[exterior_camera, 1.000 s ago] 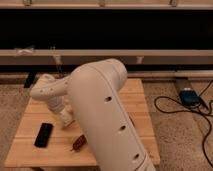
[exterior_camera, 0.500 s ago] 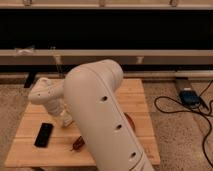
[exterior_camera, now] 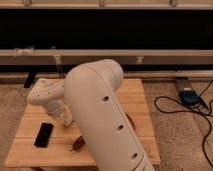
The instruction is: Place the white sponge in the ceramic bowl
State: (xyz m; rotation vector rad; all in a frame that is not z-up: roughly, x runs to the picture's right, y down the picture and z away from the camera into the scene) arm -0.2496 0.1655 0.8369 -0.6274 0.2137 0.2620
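Observation:
My white arm [exterior_camera: 102, 115] fills the middle of the camera view and covers much of the wooden table [exterior_camera: 30, 150]. Its wrist bends down at the left, and the gripper [exterior_camera: 66, 120] hangs just above the table top, right of a black phone [exterior_camera: 44, 134]. A thin dark red curved edge [exterior_camera: 131, 122] shows at the arm's right side; it may be the ceramic bowl's rim, and the rest is hidden. The white sponge is hidden behind the arm or gripper.
A small reddish-brown object [exterior_camera: 77, 144] lies near the table's front edge beside the arm. A blue device [exterior_camera: 189, 96] with black cables [exterior_camera: 175, 107] lies on the floor at the right. A dark wall with rails runs behind the table.
The wrist and gripper have shifted slightly left and down over the table. The phone and the reddish-brown object have not moved.

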